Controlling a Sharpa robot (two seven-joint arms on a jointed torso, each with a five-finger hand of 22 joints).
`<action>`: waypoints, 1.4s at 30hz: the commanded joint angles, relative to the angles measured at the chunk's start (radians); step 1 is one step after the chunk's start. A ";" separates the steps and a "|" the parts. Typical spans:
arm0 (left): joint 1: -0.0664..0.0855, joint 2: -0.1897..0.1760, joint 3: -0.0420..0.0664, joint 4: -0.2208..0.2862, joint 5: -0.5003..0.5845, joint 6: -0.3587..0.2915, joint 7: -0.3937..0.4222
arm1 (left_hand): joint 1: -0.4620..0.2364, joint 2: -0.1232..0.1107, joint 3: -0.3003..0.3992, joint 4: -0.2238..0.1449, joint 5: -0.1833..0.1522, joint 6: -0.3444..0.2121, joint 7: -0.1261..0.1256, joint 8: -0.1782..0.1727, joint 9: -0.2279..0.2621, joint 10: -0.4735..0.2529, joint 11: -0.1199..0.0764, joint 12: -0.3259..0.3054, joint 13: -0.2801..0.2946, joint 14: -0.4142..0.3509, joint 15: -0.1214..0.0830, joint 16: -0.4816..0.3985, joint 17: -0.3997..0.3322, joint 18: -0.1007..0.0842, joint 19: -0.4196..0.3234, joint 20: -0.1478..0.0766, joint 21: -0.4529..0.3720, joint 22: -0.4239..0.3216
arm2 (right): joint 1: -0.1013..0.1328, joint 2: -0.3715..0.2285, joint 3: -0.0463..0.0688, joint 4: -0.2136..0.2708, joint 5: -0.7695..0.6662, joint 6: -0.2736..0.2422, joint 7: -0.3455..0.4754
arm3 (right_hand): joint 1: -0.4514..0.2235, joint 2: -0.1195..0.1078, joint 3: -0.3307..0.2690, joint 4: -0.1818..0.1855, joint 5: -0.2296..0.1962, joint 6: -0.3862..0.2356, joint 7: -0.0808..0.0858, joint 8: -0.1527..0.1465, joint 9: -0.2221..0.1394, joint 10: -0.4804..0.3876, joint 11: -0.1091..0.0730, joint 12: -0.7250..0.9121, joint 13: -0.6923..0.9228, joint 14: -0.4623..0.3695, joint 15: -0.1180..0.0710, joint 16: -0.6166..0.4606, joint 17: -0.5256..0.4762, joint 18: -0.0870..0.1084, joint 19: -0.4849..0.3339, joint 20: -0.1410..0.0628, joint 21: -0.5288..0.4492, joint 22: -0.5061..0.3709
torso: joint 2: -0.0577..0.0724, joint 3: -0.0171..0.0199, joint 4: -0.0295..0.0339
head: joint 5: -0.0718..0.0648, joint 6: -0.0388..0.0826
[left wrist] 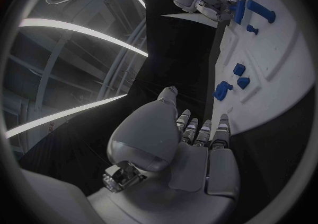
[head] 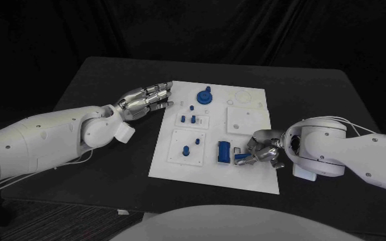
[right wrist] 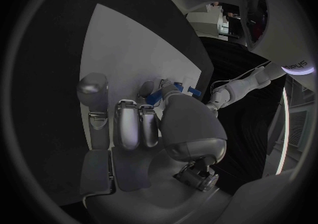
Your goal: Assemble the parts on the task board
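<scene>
Right now the white task board [head: 241, 165] lies in the middle of the black table [head: 322, 93], its long sides running from the near edge toward the far edge. The left hand [head: 147, 100] hovers just off the board's left edge near its far left corner, fingers extended and close together, holding nothing; the left wrist view shows the same flat, empty hand [left wrist: 192, 139] beside the board's edge. The right hand [head: 261, 153] rests over the board's near right part, its fingers curled down at a small blue part [head: 240, 153] that sits just beside a taller blue block [head: 223, 151]. From the right wrist view the fingertips [right wrist: 147, 90] appear to pinch that small blue piece [right wrist: 156, 96], though the thumb hides most of the contact, so the grip is likely rather than certain. Elsewhere on the board, a round blue part [head: 204, 96] stands near the far edge, a pair of small blue pegs [head: 187, 119] sits on a raised oblong plate toward the left edge, and two more blue pieces stand on the raised square plate near the near left corner. A plain white square plate [head: 245, 119] lies on the board's right half, between the far edge and the right hand.
</scene>
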 commanded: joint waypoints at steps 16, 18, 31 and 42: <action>-0.003 0.000 0.001 0.002 0.004 0.014 -0.002 | 0.003 0.007 0.001 -0.005 0.006 -0.001 0.000 0.004 0.001 -0.001 0.008 0.006 0.001 0.000 0.007 0.006 0.002 0.003 0.005 -0.001 0.005 -0.001 | 0.010 -0.034 0.000 0.025 0.057 -0.082 0.069 | 0.059 0.017 0.020 -0.022 0.048 -0.009 0.002 -0.028 -0.015 0.104 -0.003 0.003 0.263 0.058 -0.006 -0.001 0.001 0.020 -0.002 -0.007 -0.014 0.087 | 0.000 -0.0002 0.0002 | 0.005 0.000; -0.003 0.000 0.001 0.002 0.004 0.014 -0.003 | 0.003 0.007 0.001 -0.005 0.006 -0.001 0.000 0.004 0.001 -0.001 0.008 0.006 0.001 0.000 0.007 0.006 0.002 0.003 0.005 -0.001 0.005 -0.001 | 0.012 -0.036 0.000 0.027 0.061 -0.087 0.072 | 0.060 0.017 0.020 -0.022 0.048 -0.010 0.003 -0.031 -0.016 0.104 -0.003 0.003 0.263 0.058 -0.006 -0.002 0.000 0.020 -0.003 -0.007 -0.016 0.087 | 0.000 -0.0003 0.0002 | 0.006 0.000; -0.003 -0.001 0.001 0.004 0.004 0.014 -0.009 | 0.002 0.008 0.001 -0.005 0.005 0.001 0.000 0.004 0.001 -0.001 0.009 0.006 0.001 0.000 0.007 0.007 0.002 0.003 0.006 -0.001 0.005 0.000 | 0.029 -0.040 0.000 0.026 0.100 -0.133 0.088 | 0.070 0.029 0.024 -0.017 0.060 -0.028 0.009 -0.052 -0.026 0.104 0.003 0.003 0.263 0.058 -0.002 -0.002 -0.001 0.020 -0.003 -0.004 -0.021 0.087 | 0.000 -0.0002 0.0005 | 0.010 0.000; -0.003 0.001 0.001 0.003 0.004 0.015 -0.012 | 0.002 0.008 0.001 -0.005 0.005 0.001 0.000 0.004 0.001 -0.001 0.009 0.006 0.001 0.000 0.007 0.007 0.002 0.003 0.006 -0.001 0.005 0.000 | 0.032 -0.026 0.000 0.005 0.107 -0.113 0.073 | 0.074 0.032 0.025 -0.016 0.069 -0.034 0.012 -0.058 -0.028 0.104 0.005 0.003 0.263 0.058 0.000 -0.003 -0.003 0.021 -0.004 -0.002 -0.025 0.086 | 0.000 -0.0001 0.0001 | 0.009 0.000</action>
